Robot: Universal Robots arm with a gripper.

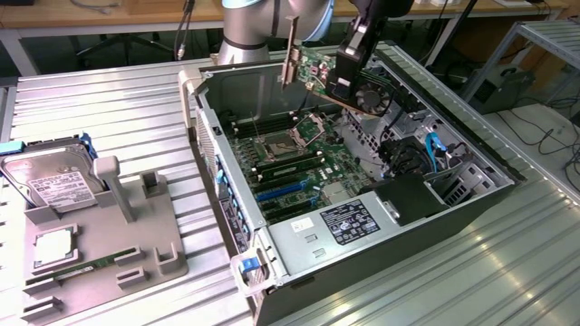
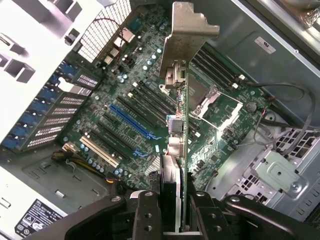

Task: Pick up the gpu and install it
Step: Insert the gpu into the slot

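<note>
The claw [image 1: 352, 64] is clamped narrow on the gpu [image 1: 319, 73], which hangs in the air above the open case [image 1: 244, 88], over the motherboard [image 1: 290, 159] and touching nothing else. Doing this well likely means holding the board square to the long blue slot [image 2: 131, 121], with the silver bracket [image 2: 186, 30] toward the rear wall. The card's connector edge is hidden from above, so alignment with any 1 slot is hard to judge.

Silver-grey cylindrical arm [image 1: 243, 30] carries a matte black tool [image 2: 175, 215] with small round screw holes.
</note>
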